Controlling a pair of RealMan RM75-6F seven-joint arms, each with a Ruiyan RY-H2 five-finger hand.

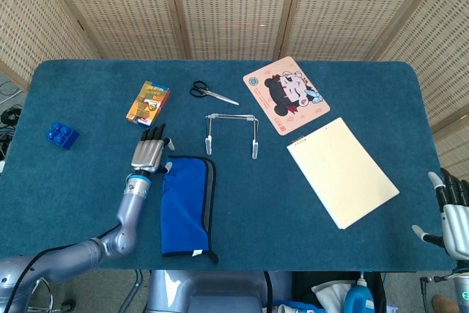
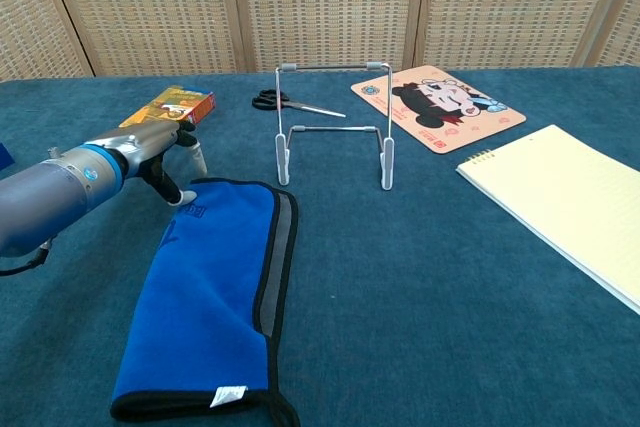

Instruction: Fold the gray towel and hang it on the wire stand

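The towel (image 1: pixel 187 204) (image 2: pixel 215 294) lies folded lengthwise on the table, blue on top with a gray band and black edge along its right side. The wire stand (image 1: pixel 232 133) (image 2: pixel 334 125) stands upright just beyond it, bare. My left hand (image 1: pixel 149 153) (image 2: pixel 160 152) is down at the towel's far left corner, fingers extended and apart, thumb close to the cloth, holding nothing. My right hand (image 1: pixel 454 214) shows only in the head view, off the table's near right corner, fingers spread and empty.
Scissors (image 1: pixel 212 93) (image 2: pixel 295 103) lie behind the stand. An orange box (image 1: pixel 148 102) (image 2: pixel 170 105) sits beyond my left hand, a blue brick (image 1: pixel 61 135) at far left. A cartoon mat (image 1: pixel 286 94) and a yellow notepad (image 1: pixel 341 172) occupy the right half.
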